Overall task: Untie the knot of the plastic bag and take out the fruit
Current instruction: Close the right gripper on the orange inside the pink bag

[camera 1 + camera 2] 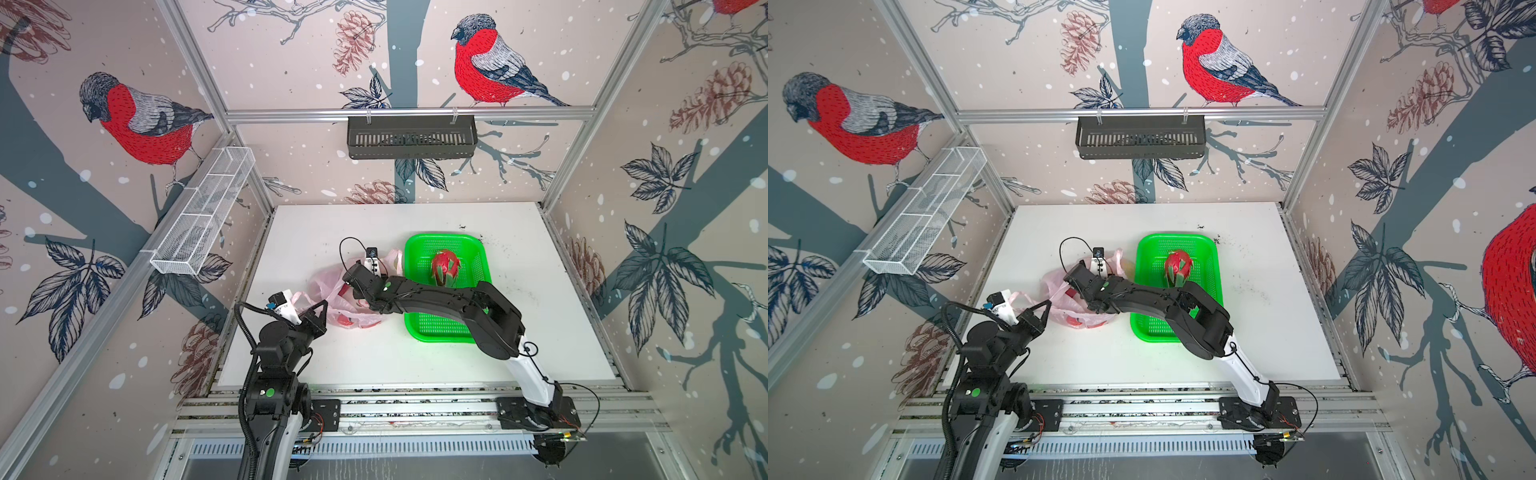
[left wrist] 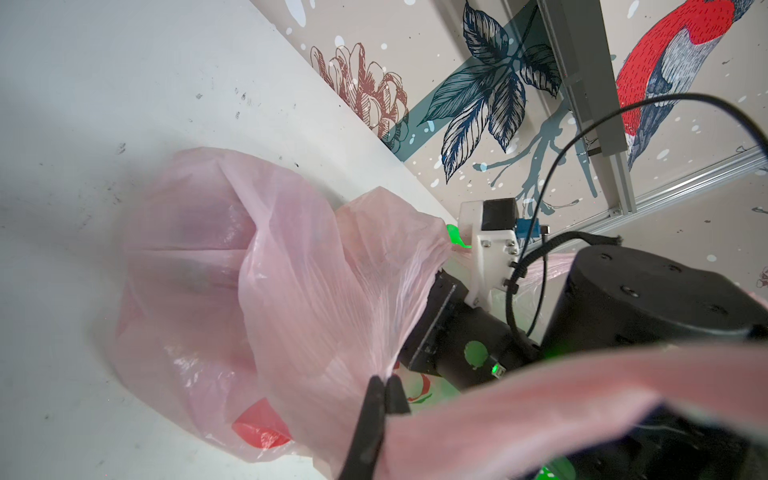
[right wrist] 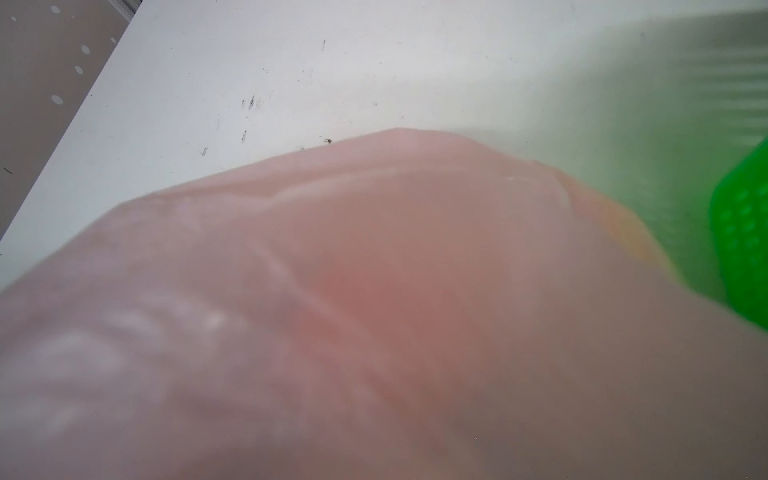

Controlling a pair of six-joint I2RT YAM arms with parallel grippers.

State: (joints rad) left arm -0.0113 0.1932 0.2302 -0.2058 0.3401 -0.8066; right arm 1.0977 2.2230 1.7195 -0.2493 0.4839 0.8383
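The pale pink plastic bag (image 1: 328,282) (image 1: 1054,282) lies crumpled on the white table left of the green basket. My left gripper (image 1: 322,305) (image 2: 384,380) is shut on a fold of the bag's film, pulling it taut. My right gripper (image 1: 348,279) reaches across and sits in the bag; pink film (image 3: 374,311) covers its wrist view and hides the jaws. One dragon fruit (image 1: 446,268) (image 1: 1178,266) lies in the basket. An orange tint (image 3: 623,237) shows through the film. A red patch (image 2: 259,424) low in the bag could be print or fruit. The knot is hidden.
The green perforated basket (image 1: 419,245) stands right of the bag, with the right arm's forearm lying over its near half. A black slotted basket (image 1: 411,137) hangs on the back rail. A white wire shelf (image 1: 203,212) runs along the left wall.
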